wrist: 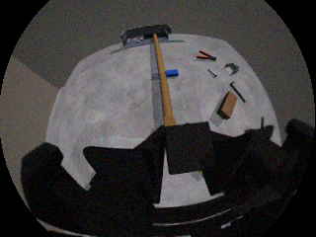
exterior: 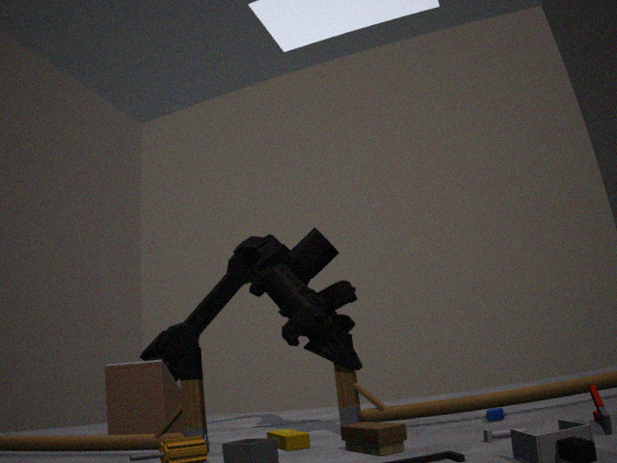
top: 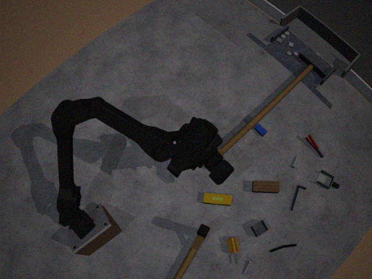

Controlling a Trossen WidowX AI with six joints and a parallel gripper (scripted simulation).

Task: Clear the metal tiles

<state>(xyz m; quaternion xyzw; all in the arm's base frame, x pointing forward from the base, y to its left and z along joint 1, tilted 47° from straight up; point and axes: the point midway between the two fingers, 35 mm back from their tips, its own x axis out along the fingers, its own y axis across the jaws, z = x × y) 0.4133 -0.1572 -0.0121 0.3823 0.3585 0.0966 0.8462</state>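
Note:
My gripper (exterior: 347, 367) is shut on the upright wooden grip post (exterior: 347, 386) of the long scraper. The scraper's handle (top: 265, 111) (exterior: 478, 399) (wrist: 161, 74) runs out low over the table to the steel plate (top: 283, 58). Its wide dark blade (top: 309, 63) stands across the right part of the plate, near the right side wall. Several pale tiles (top: 290, 44) lie left of the blade, towards the plate's left wall. A small pale piece (top: 331, 64) shows beyond the blade's right end. The catch box (top: 333, 33) (wrist: 158, 29) is at the far end; its floor is partly hidden.
A blue block (top: 260, 129) (wrist: 172, 73) lies right beside the handle. A yellow block (top: 217, 199), brown block (top: 265, 186) (wrist: 227, 105), red pliers (top: 312, 142) and hex key (top: 295, 198) lie to the right. A second wooden-handled tool (top: 188, 255) (exterior: 90, 442) lies near the arm base.

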